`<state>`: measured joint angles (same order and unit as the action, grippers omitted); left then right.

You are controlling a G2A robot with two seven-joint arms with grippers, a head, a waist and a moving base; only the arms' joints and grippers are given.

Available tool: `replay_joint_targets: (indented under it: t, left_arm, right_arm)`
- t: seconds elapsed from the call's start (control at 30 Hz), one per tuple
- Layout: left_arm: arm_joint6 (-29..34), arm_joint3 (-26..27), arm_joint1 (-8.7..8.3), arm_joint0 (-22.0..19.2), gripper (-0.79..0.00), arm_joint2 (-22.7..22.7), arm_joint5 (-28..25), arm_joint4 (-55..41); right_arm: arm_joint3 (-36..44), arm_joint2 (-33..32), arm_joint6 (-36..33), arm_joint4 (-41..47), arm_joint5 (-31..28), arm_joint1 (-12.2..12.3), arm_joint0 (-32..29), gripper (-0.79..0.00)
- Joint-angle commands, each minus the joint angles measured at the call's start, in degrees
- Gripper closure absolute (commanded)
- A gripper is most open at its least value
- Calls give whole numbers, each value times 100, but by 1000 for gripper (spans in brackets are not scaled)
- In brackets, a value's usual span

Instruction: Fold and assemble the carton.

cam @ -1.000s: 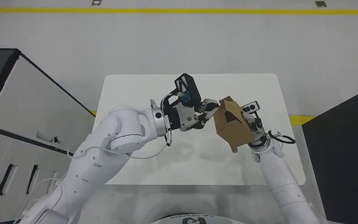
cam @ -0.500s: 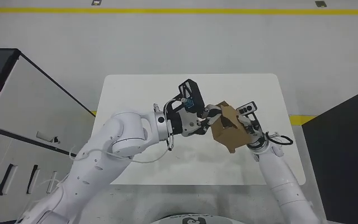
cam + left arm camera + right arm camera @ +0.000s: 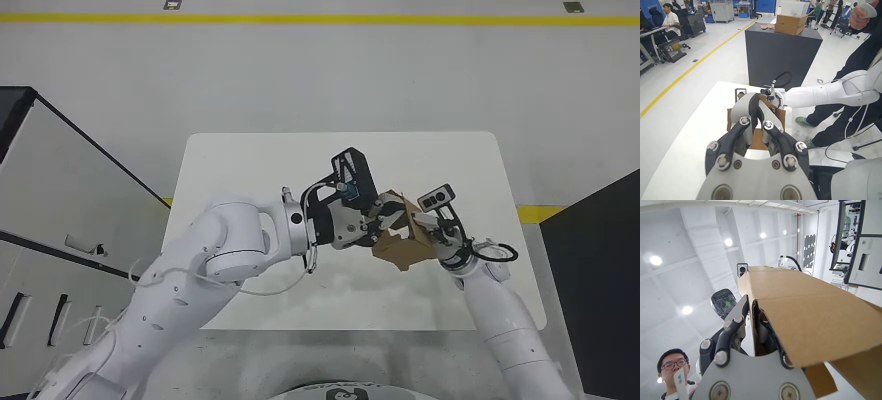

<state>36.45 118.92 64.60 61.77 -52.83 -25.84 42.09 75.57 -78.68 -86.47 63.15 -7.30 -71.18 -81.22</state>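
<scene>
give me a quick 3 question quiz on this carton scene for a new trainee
1. True or false: the right gripper is clear of the carton.
2. Multiple choice: the right gripper's fingers sit A) one on each side of a carton wall, B) both outside the carton, spread wide, C) around a cable.
3. Short answer: in the left wrist view, what is stacked on the black cabinet beyond the table?

Key: 1 false, it is clamped on the carton. 2 A. 3 two cardboard boxes.
</scene>
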Motion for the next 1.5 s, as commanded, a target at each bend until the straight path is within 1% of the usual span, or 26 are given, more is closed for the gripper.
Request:
replay_joint_targets:
  t: [0.0, 0.4, 0.57, 0.67, 0.77, 0.97, 1.07, 1.23, 1.47]
  left_arm:
    - [48, 6, 4, -13, 0, 27, -14, 2]
    - [343, -53, 51, -189, 0, 256, -65, -39]
    - [394, -90, 76, -246, 0, 337, 2, -57]
    - [286, -64, 76, -243, 0, 236, 101, -57]
    - [242, 40, 51, -185, 0, 37, 170, -59]
    - [204, 335, -19, 35, 0, -368, 170, -46]
    - [226, 499, -43, 130, 0, -475, 158, -64]
    - [316, 710, -51, 212, 0, -413, 77, -135]
    - [283, 639, -13, 162, 0, -139, 50, -196]
  right_arm:
    - [16, 1, 7, -68, -17, 6, -9, 0]
    - [43, 12, 133, -387, -117, 36, -40, 0]
    - [70, 21, 174, -432, -131, 44, -56, 0]
    - [72, 5, 171, -283, -117, 42, -84, 0]
    - [69, -24, 97, -32, -75, 36, -113, 0]
    - [32, -86, 11, 527, -20, 11, -147, 0]
    - [10, -106, 61, 744, 43, -3, -152, 0]
    - [51, -120, 269, 1044, 89, -34, -179, 0]
    - [158, -120, 522, 1122, 21, -65, -196, 0]
